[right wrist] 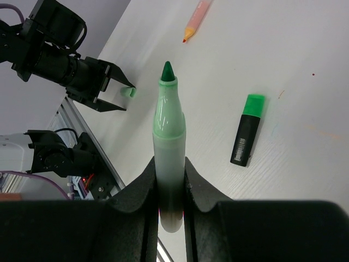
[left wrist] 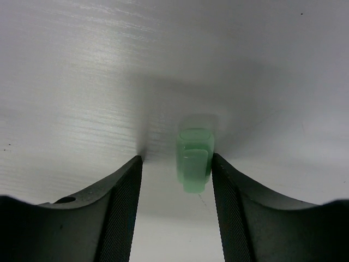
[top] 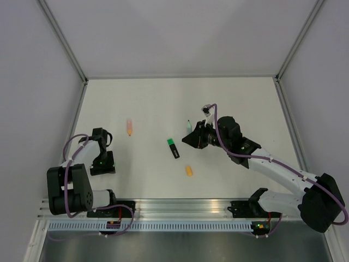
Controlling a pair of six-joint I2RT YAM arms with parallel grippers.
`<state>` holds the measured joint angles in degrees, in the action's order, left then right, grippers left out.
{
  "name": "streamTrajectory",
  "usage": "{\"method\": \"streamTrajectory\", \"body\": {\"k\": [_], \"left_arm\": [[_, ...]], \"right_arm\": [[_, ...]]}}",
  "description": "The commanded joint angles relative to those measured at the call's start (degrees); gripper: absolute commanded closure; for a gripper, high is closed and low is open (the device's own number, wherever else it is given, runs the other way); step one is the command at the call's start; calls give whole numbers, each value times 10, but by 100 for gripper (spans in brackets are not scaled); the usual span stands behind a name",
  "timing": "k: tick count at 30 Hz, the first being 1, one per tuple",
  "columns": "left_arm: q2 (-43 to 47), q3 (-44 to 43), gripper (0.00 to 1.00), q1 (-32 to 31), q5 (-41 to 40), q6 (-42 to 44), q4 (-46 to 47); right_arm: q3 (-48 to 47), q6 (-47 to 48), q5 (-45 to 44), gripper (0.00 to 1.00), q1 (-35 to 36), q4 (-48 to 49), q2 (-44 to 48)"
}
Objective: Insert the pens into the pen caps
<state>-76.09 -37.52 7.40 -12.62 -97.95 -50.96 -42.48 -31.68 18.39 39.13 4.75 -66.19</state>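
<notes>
Top view: shows right gripper (top: 190,134) clenched on pale-green pen (top: 189,126), centre-right; black green-ended highlighter (top: 173,148) flat mid-frame.
Left wrist: shows left gripper (left wrist: 177,159) released, chunky green cap (left wrist: 194,158) between fingers, mid-frame.
Right wrist: confirms grip, dark-green tip pointing up-frame.

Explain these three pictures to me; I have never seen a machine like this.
These are two robot arms bolted at a table's near edge. The overhead picture looks down on both; the other two come from a camera on each wrist. The right arm has its jaws shut on a pale green pen, tip uncovered. The left arm has its jaws open around a small green cap lying on the table. Also lying there: a black marker with a green end, a pink-orange pen and an orange-yellow cap.
</notes>
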Motion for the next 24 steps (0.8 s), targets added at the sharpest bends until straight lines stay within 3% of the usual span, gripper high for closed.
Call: {"method": "streamTrajectory", "body": {"k": [1,9,12,14,24], "left_arm": [[4,19,42,2,-30,-28,25],[5,42,60,3,-35,-17,64],[8,43,79,3,-40,0,75],[16,40,97,3,-35,27,88],[110,15,98,-3,52,245,189]], "right_arm": [[2,-6,17,100,-2,25,-1],[3,-6,19,100,-1,26,-2],[3,-7,23,100,-2,28,-2],[3,-8,26,100,-2,30,-3],[6,-11,81,100,-1,69,-38]]}}
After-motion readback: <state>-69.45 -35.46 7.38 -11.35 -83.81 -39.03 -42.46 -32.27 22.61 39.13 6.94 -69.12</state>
